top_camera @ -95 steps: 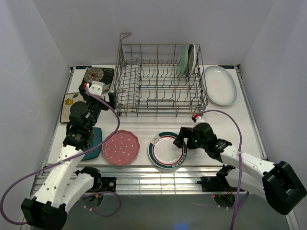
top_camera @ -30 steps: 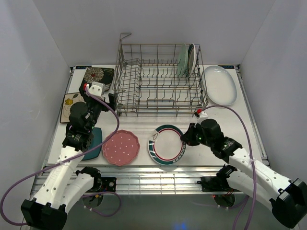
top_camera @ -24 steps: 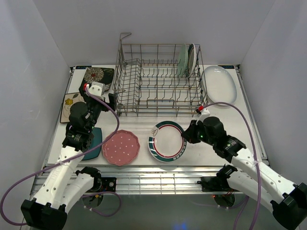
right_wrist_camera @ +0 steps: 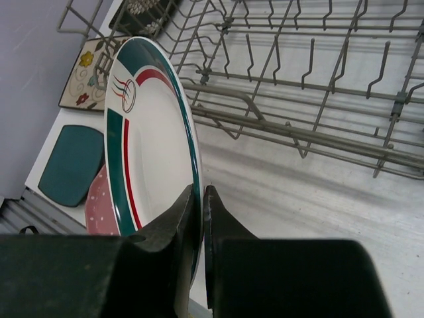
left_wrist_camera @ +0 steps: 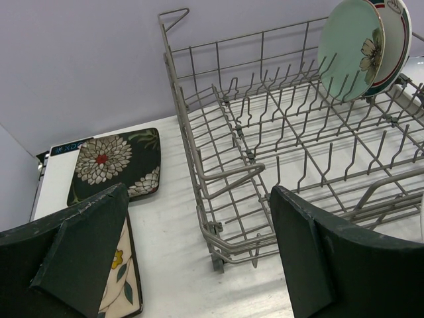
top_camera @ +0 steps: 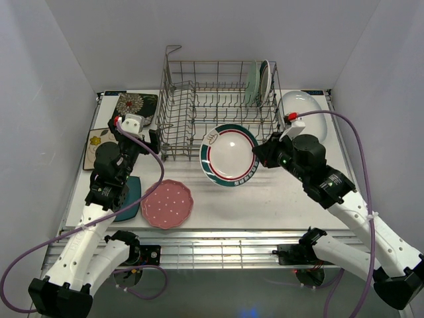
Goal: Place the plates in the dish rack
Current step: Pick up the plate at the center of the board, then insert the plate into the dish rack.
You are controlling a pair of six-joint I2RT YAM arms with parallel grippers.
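Observation:
My right gripper (top_camera: 257, 156) is shut on the rim of a white green-rimmed plate (top_camera: 229, 155), holding it tilted up on edge above the table, just in front of the dish rack (top_camera: 218, 109). In the right wrist view both jaws pinch the plate (right_wrist_camera: 149, 139) at its lower rim. A mint floral plate (left_wrist_camera: 350, 46) and another green-rimmed one stand upright in the rack's far right corner. My left gripper (left_wrist_camera: 199, 191) is open and holds nothing, near the rack's left front corner (left_wrist_camera: 222, 242).
On the table lie a pink dotted plate (top_camera: 167, 203), a dark teal plate (top_camera: 131, 197), a black floral square (top_camera: 136, 104), a cream floral square (top_camera: 96, 142) and a large white oval plate (top_camera: 306, 116) right of the rack.
My right gripper has lifted the green-rimmed plate off the table, tipped it up and carried it back toward the rack. The left arm has not moved.

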